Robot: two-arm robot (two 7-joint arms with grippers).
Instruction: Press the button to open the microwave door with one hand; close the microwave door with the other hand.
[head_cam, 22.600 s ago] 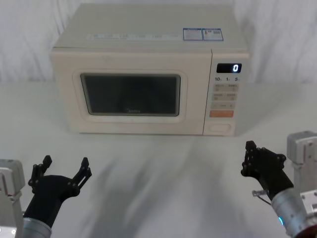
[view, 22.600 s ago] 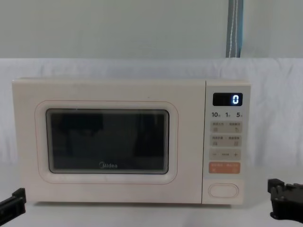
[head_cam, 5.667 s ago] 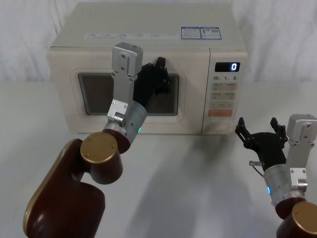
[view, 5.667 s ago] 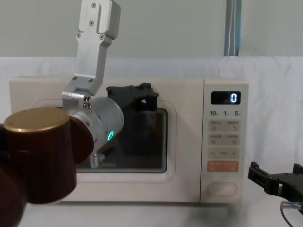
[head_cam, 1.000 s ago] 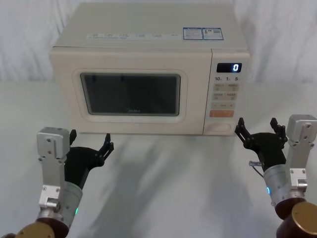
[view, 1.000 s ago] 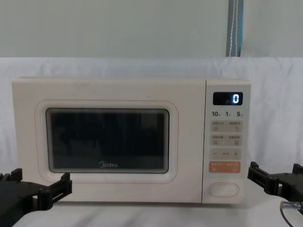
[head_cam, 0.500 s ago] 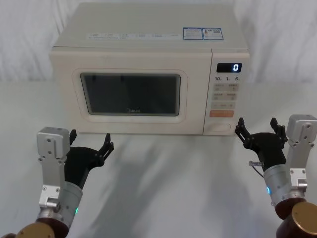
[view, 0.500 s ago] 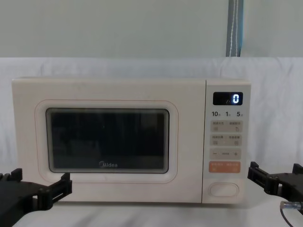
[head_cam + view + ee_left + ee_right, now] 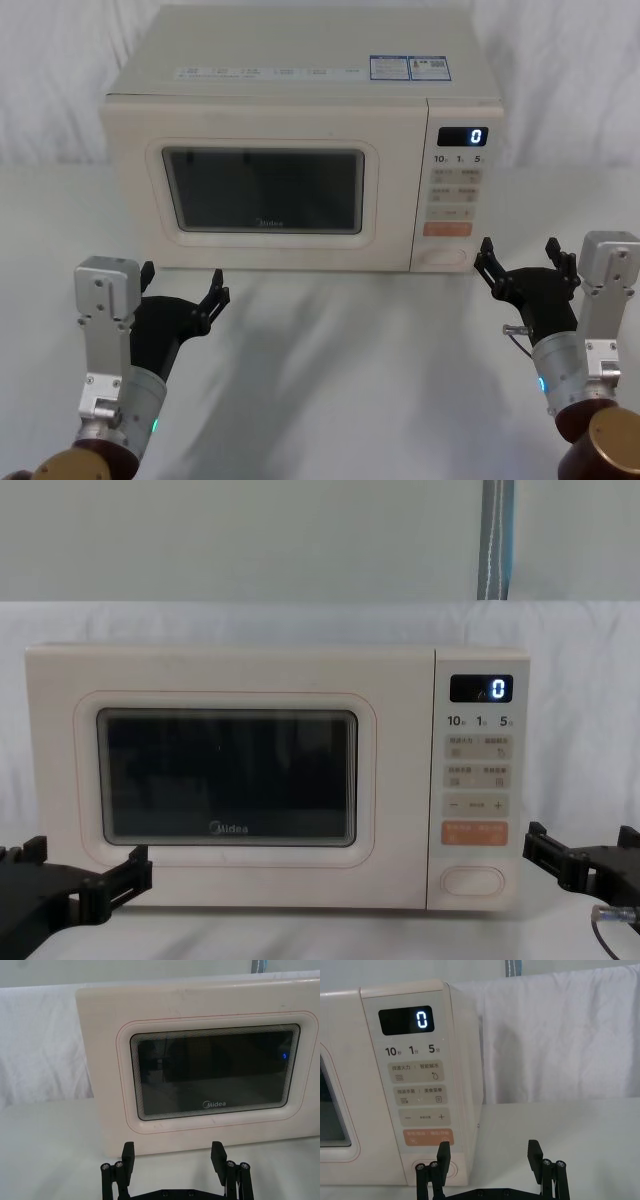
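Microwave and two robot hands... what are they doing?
Nothing is being touched right now. The microwave door is shut, and its display shows 0. The left gripper sits low in front of the door with fingers open. The right gripper waits open near the oval button, not pressing it.

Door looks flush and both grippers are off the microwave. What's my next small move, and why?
Probably none on the microwave: just keep both arms parked. The microwave door sits flush with the control panel, and the display reads 0. The left gripper and right gripper are both open, low on the table in front, touching nothing. The button is free, if another cycle is wanted.
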